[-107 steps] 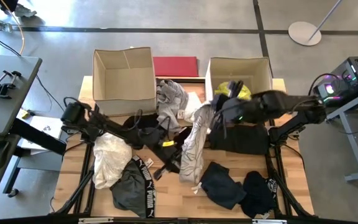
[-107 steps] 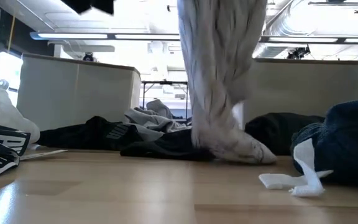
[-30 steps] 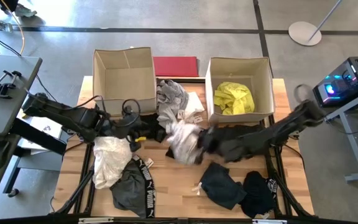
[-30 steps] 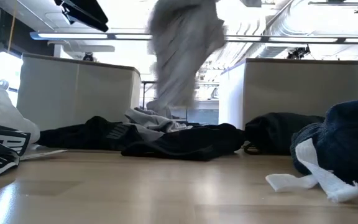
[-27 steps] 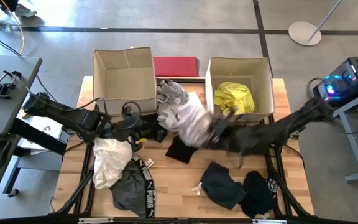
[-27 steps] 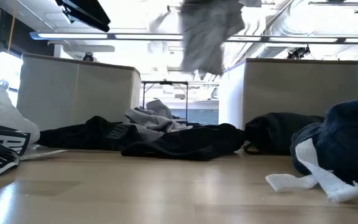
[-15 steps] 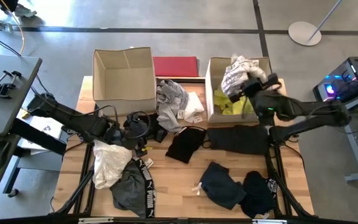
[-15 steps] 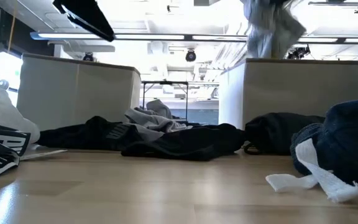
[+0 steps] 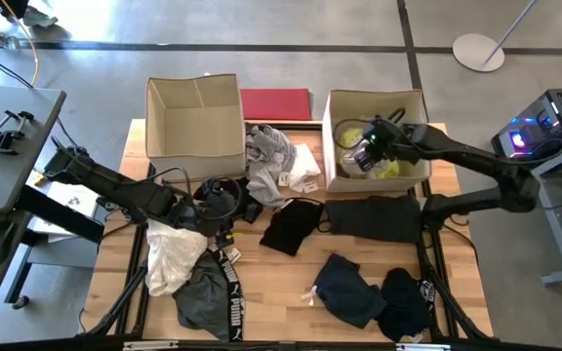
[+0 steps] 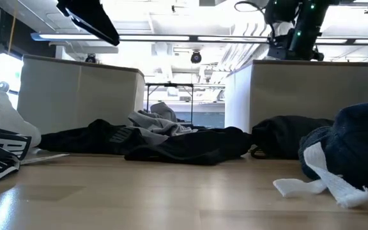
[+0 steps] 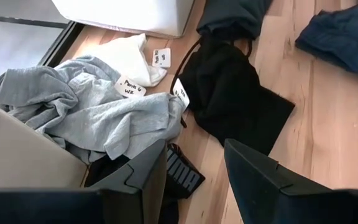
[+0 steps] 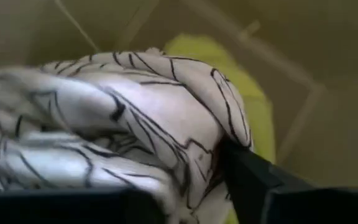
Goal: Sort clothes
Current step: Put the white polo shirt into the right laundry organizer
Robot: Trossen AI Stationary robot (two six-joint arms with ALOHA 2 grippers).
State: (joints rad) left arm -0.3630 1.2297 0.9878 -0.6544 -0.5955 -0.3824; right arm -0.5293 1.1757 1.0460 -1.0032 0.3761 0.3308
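Observation:
My right gripper hangs inside the right cardboard box, pointing down, fingers apart. A black-and-white print garment lies bunched under it on a neon yellow garment. My left gripper is open above the clothes by the left box, over a black waistband piece. Just beyond its fingers a grey garment and a black one lie on the table. My right gripper comes at the print garment from above, inside the box. The one finger that shows lies against the garment's edge. Cloth hides the other finger, so I cannot tell whether any fold is still held. The garment rests on the yellow one.
A white garment and a grey PUMA piece lie near left. Dark garments lie near right, and a black one lies before the right box. A red board sits between the boxes.
My right gripper has swung fast from the table's middle toward the far right with the print garment hanging below it, then tipped down into the right box. The garment now lies on the yellow one. My left gripper has moved toward the far left.

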